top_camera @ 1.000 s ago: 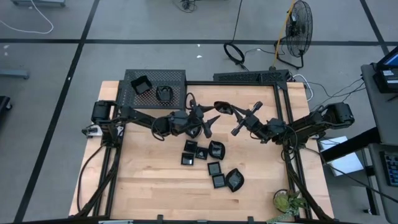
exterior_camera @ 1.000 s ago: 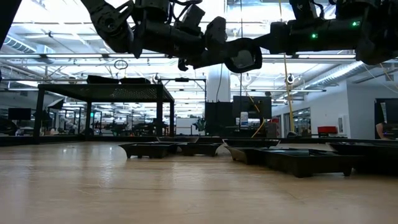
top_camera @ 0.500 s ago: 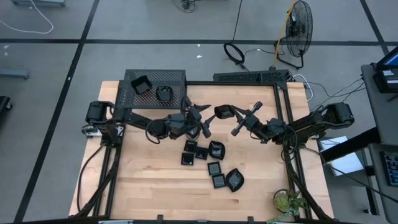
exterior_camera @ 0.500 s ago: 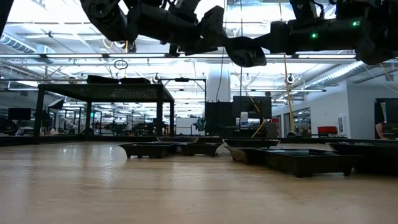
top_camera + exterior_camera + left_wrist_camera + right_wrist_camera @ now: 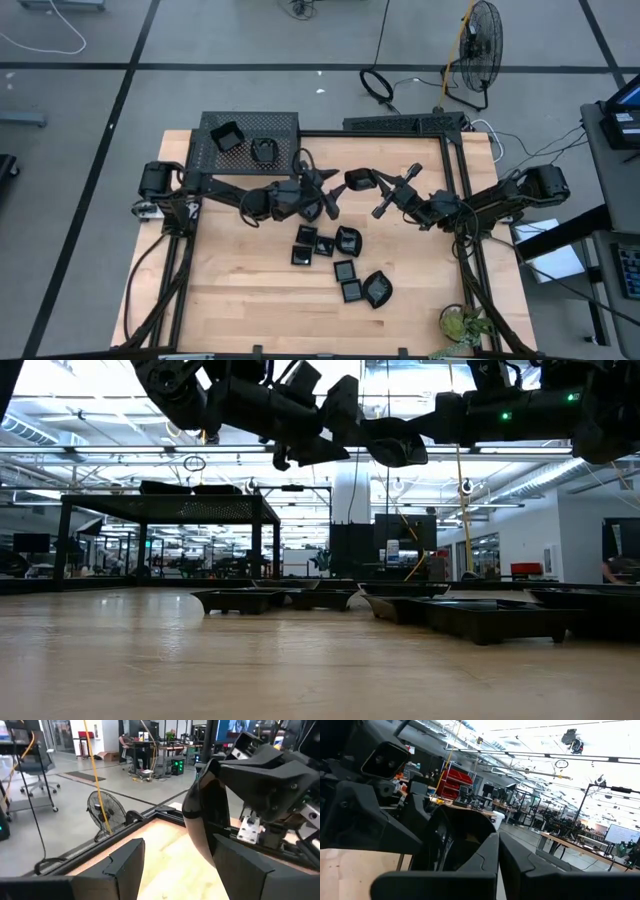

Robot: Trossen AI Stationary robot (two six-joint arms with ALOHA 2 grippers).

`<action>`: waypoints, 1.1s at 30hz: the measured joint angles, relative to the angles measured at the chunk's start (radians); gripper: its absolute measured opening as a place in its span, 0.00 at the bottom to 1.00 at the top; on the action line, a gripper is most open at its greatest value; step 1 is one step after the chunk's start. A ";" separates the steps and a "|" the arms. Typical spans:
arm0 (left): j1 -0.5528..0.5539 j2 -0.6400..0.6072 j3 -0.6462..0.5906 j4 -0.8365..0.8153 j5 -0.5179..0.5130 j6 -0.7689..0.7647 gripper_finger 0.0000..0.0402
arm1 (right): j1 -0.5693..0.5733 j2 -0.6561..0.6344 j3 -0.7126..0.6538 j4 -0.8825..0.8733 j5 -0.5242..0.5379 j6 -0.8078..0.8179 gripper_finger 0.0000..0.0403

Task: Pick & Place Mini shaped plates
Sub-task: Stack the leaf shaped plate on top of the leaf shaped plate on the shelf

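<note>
The right hand (image 5: 375, 183) was pinched tight on a plate (image 5: 358, 180), holding it in the air above the counter (image 5: 240, 300), edge-on to the left arm. In the right wrist view the plate (image 5: 455, 840) sat just ahead of the fingers (image 5: 485, 865), its hollow turned toward the camera. The left hand (image 5: 322, 190) hung just beside it with its fingers spread wide; from its own wrist camera the plate (image 5: 202, 820) stood upright just off the inner side of one finger, not plainly between the two (image 5: 125, 865), and nothing was touching it from that side.

This looked like a hand-over in mid-air. To do it well, the left hand would need to bring the plate's rim squarely between its fingers before closing, gripping a stretch of rim well clear of the right fingers. A glossy plate can slip, so the right hand should let go only after the left has a firm hold.

Below, at least seven more plates (image 5: 340, 262) lay clustered mid-counter, some touching. Two others (image 5: 245, 143) sat on the mesh rack (image 5: 285, 125) at the far left corner, which was probably where this one was bound.
</note>
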 joint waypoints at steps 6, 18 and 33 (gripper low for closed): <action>0.026 0.000 0.000 0.002 0.108 -0.096 0.58 | 0.000 0.000 0.000 0.000 -0.001 0.005 0.00; 0.046 0.001 0.000 0.003 0.157 -0.161 0.58 | 0.000 0.000 0.000 0.000 -0.001 0.012 0.00; 0.046 0.002 0.000 0.001 0.159 -0.176 0.09 | 0.000 0.000 0.000 -0.002 -0.009 0.012 0.00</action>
